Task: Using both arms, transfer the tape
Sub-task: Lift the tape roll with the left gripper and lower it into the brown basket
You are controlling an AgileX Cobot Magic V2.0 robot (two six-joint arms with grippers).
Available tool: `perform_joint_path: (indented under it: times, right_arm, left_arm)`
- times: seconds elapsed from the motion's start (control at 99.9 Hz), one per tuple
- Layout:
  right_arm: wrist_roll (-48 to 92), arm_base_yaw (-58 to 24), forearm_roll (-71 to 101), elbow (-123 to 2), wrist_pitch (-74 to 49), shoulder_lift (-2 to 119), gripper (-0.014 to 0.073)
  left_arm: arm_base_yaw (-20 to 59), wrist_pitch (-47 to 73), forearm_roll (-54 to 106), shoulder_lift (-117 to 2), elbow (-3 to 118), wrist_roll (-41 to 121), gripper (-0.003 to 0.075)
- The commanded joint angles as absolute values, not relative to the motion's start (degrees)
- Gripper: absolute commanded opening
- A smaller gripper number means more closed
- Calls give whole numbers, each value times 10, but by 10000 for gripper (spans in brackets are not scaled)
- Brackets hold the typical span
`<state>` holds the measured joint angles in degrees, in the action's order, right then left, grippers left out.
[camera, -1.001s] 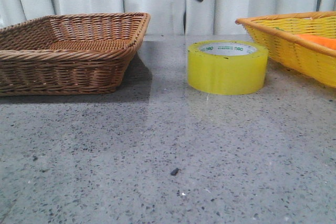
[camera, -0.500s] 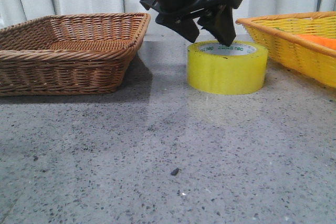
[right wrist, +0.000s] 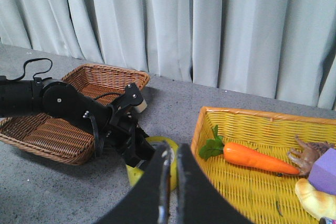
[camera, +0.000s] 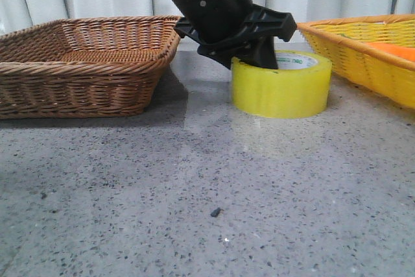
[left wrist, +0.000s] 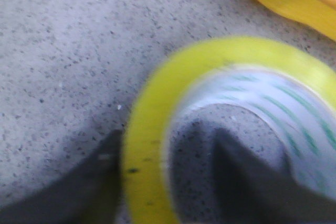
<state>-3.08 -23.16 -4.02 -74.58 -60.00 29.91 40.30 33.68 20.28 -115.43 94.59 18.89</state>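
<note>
wide translucent yellow tape (camera: 282, 85), white core with green lettering

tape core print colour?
Green lettering on the white inner core of the yellow tape; it shows sharpest in the front view, since the left wrist view is blurred.

Tape (camera: 282, 85) between baskets (camera: 84, 63), apparently nearer right one (camera: 363, 53).

The speckled grey table (camera: 194, 199) carries a brown wicker basket (camera: 84, 63), the tape (camera: 282, 89) (lying flat) and a yellow basket (camera: 363, 56).
</note>
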Motion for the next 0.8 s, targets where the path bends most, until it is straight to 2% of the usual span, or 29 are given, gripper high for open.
perform_joint_path:
  times: [0.0, 0.02, 0.16, 0.35, 0.651, 0.791]
  right_arm:
    - [-32, -231, -53, -755, -559, 308, -73]
    - [-32, -231, -53, -755, -559, 308, -73]
    - [-32, -231, -54, -755, -549, 308, -73]
    - [-32, -231, -55, -755, -526, 308, -73]
    - [-32, -231, -56, -755, -520, 308, -74]
    - [-32, -231, -56, -755, -530, 308, -74]
  left_arm:
    - [404, 320, 203, -1117, 969, 189, 29]
    - [404, 311, 203, -1114, 972, 190, -24]
    - [405, 266, 201, -1068, 1019, 190, -21]
    - [386, 264, 150, -984, 1074, 190, -21]
    - [251, 407, 111, -931, 1057, 176, -21]
    - [203, 410, 123, -931, 996, 173, -21]
